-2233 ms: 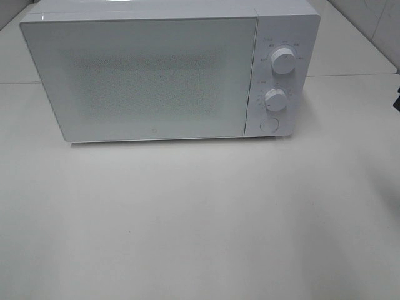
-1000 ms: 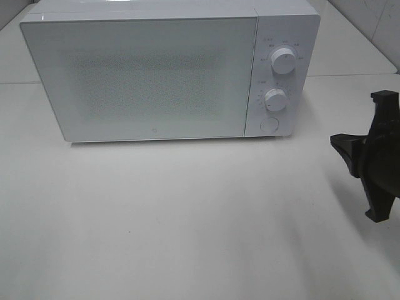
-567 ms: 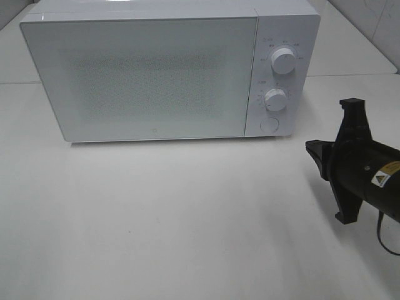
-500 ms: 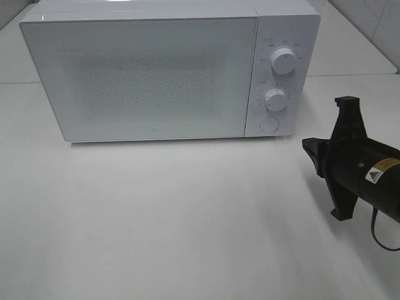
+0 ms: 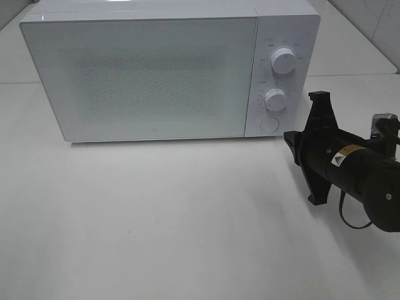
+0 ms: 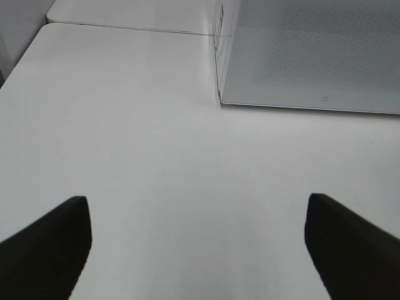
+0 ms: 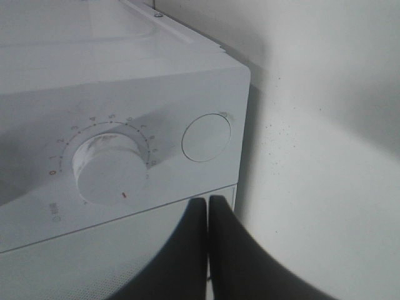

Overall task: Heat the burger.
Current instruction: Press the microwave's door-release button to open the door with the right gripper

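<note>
Barely begun: microwave (image 5: 150,75) door shut, no burger in sight; right gripper (image 7: 207,207), pressed together, points near the round button (image 7: 206,137); left gripper (image 6: 194,203) spread, empty

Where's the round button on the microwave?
In the high view, the round button sits low on the right panel of the microwave, under the lower knob, left of the right gripper.

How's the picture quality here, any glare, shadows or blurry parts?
Exterior high view: even, soft light, with white glare washing out the top of the microwave. Right wrist view: the shut right gripper is a dark blur, and a shadow crosses the dial. Left wrist view: the left gripper fingers are soft black silhouettes.
</note>
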Robot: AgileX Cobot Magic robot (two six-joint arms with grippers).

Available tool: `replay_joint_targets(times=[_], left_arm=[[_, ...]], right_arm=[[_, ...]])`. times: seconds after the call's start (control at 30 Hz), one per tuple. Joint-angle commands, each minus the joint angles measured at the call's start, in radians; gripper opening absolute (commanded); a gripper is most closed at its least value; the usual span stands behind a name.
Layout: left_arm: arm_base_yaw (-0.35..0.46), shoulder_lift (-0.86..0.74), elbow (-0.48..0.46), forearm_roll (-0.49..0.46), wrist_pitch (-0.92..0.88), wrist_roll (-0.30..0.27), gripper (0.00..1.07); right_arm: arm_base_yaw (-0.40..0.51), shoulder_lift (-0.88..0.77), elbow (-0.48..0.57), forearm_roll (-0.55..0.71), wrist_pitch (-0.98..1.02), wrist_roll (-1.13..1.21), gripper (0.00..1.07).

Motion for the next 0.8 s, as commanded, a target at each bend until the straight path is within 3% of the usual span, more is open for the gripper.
replay_joint_targets(times=[0.03, 0.8], left_arm=[[0.0, -0.006, 0.001, -0.006, 0.006, 0.001, 0.85], [0.0, -0.006, 0.001, -0.006, 0.006, 0.001, 0.85]], right_arm=[[0.001, 0.05, -0.062, -0.001, -0.009, -0.012, 0.0], [-0.014, 0.233, -0.25, 0.029, 0.008, -0.028, 0.0]])
